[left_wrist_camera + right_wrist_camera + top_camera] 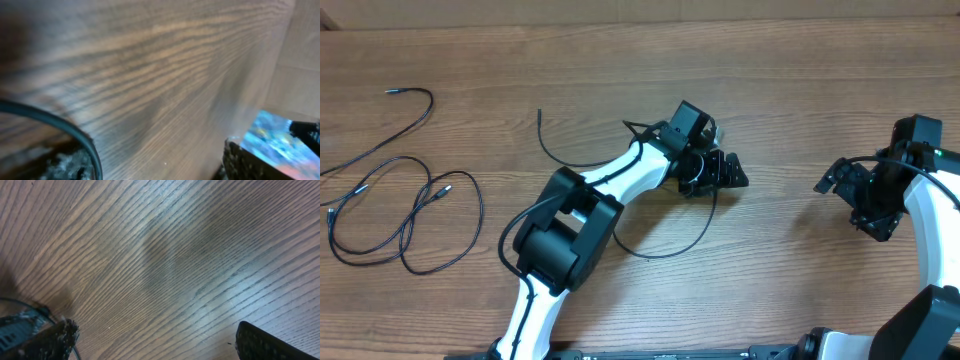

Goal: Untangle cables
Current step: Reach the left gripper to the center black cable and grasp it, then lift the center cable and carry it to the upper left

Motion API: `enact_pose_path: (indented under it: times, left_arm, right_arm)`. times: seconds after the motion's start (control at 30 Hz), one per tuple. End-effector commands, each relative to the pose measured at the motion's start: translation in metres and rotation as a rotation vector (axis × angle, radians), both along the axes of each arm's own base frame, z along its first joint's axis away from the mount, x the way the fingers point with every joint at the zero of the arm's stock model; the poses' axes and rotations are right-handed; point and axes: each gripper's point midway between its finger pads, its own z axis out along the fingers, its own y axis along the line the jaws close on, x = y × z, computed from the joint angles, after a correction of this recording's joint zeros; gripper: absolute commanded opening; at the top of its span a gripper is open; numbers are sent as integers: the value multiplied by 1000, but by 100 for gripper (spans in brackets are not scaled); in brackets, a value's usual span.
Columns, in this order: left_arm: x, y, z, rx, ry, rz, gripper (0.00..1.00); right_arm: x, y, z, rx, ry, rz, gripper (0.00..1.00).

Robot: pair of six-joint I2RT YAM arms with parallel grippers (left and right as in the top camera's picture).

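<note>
Wood, plastic and a touch of metal

The table (800,90) is brown wood with a fine, straight grain. It is smooth and mostly matt, with a pale soft sheen in patches. The left arm (620,175) has a glossy white plastic shell and matt black joints. The cables (380,215) lying left of the left arm are thin, black and smooth-skinned, like rubber or plastic, some with small silvery tips. The pads (265,342) of the right gripper (150,342) are matt black and finely dimpled, one speckled with pale flecks
</note>
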Motion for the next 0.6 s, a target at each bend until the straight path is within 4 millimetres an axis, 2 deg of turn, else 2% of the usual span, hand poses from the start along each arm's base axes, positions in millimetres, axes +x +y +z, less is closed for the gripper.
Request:
enact_pose_path:
  times: [0.0, 0.17, 0.3, 0.37, 0.4, 0.43, 0.57]
  left_arm:
    - [-19, -2, -17, -12, 93, -36, 72]
    - [-23, -4, -14, -35, 109, -53, 59]
    - [-28, -7, -8, -73, 118, -83, 56]
    - [-30, -10, -4, -100, 121, -100, 47]
    - [-31, -13, 0, -126, 121, -114, 37]
    - [-31, -14, 4, -147, 118, -123, 32]
    - [-33, -23, 20, -241, 110, -173, 15]
  right_arm:
    - [1, 2, 0, 6, -6, 3, 100]
    - [3, 6, 1, 30, -14, 6, 100]
    - [3, 6, 1, 30, -14, 6, 100]
    - [3, 6, 1, 30, -14, 6, 100]
    - [3, 6, 1, 30, -15, 6, 100]
    - [3, 6, 1, 30, -15, 6, 100]
    - [3, 6, 1, 29, -15, 6, 100]
